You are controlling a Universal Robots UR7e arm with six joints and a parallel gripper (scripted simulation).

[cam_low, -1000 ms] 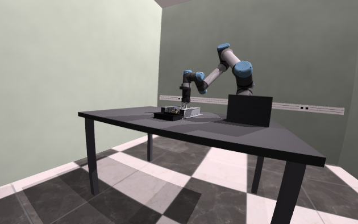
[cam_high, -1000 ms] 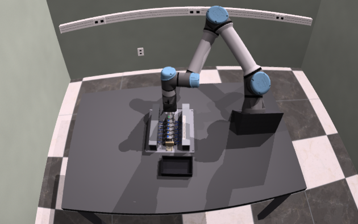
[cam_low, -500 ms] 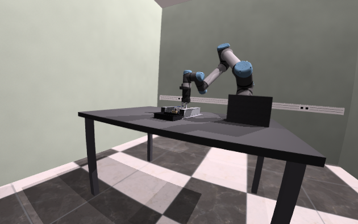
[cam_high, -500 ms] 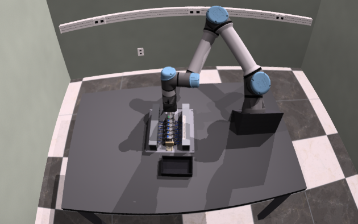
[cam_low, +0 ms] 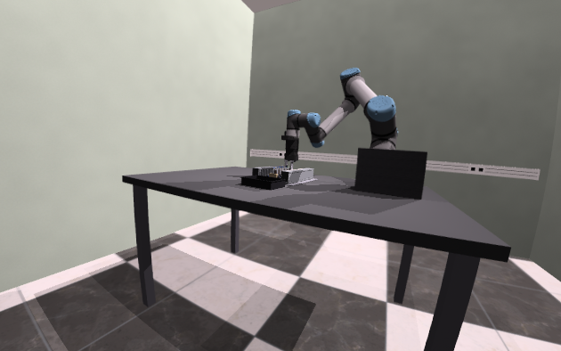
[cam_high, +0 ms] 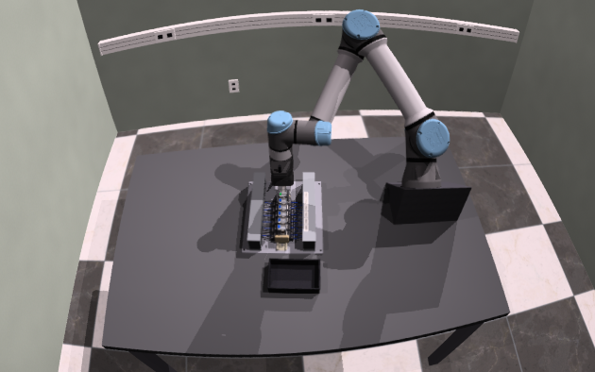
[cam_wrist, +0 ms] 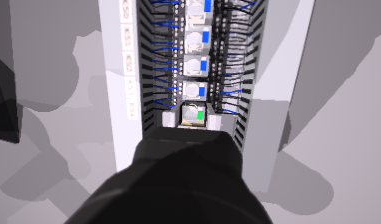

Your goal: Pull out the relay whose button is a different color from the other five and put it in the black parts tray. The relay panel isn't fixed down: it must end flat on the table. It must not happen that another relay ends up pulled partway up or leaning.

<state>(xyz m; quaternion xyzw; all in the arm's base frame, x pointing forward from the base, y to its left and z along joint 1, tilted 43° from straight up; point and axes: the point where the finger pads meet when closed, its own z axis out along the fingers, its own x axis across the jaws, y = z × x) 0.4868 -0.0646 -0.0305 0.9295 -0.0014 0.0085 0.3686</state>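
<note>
The grey relay panel [cam_high: 315,208] [cam_low: 304,175] [cam_wrist: 116,75] lies flat on the table with a row of relays down its middle. Several relays [cam_wrist: 197,64] have blue buttons. The relay with the green button [cam_wrist: 194,114] [cam_high: 280,194] sits at the far end of the row, still in its socket. My gripper [cam_wrist: 194,109] [cam_high: 281,191] [cam_low: 288,167] is straight above it, with its fingers shut on the two sides of this relay. The black parts tray [cam_high: 293,288] [cam_low: 260,182] stands just in front of the panel.
The arm's black base box [cam_high: 425,202] [cam_low: 390,173] stands at the right back of the table. Blue wires [cam_wrist: 163,75] run along both sides of the relay row. The table's front edge [cam_high: 297,351] lies well beyond the tray.
</note>
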